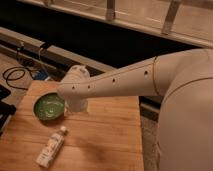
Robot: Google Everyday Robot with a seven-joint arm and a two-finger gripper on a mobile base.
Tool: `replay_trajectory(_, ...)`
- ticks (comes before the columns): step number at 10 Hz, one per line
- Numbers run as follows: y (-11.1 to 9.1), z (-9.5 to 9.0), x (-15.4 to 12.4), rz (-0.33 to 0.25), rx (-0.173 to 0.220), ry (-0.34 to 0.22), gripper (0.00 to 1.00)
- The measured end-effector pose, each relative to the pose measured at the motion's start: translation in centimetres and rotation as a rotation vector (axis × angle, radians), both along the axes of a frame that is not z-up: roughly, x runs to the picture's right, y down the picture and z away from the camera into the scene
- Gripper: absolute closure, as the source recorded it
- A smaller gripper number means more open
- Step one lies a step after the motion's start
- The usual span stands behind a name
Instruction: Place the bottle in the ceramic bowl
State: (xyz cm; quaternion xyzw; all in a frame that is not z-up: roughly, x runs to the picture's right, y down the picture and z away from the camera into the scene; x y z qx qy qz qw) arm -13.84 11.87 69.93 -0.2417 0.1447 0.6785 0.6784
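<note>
The green ceramic bowl (49, 106) stands on the left part of the wooden table (110, 135). The whitish bottle (51, 147) lies on its side on the table in front of the bowl, cap pointing toward the bowl. My white arm reaches in from the right, and its gripper (75, 106) hangs at the arm's end just to the right of the bowl, above the table and behind the bottle. The arm's end hides most of the gripper. Nothing shows in it.
A black cable (15, 75) coils on the floor at the left, behind the table. A dark object (5, 107) sits at the table's left edge. A long rail and bench (60, 52) run behind the table. My body fills the right side.
</note>
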Motion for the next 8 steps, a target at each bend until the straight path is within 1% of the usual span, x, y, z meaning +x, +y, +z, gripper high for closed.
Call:
replay_trajectory(3,0.0,0.0,0.1,0.002,0.000,0.002,0.35)
replay_trajectory(4,0.1,0.2,0.0,-0.002,-0.009,-0.010,0.35)
replay_trajectory(5,0.3,0.5,-0.2,-0.013,-0.029,-0.036,0.35)
replay_trajectory(6,0.7,1.1,-1.0,-0.032,-0.046,-0.062,0.35)
replay_trajectory(8,0.9,1.8,-4.2,-0.095,-0.057,-0.125,0.35)
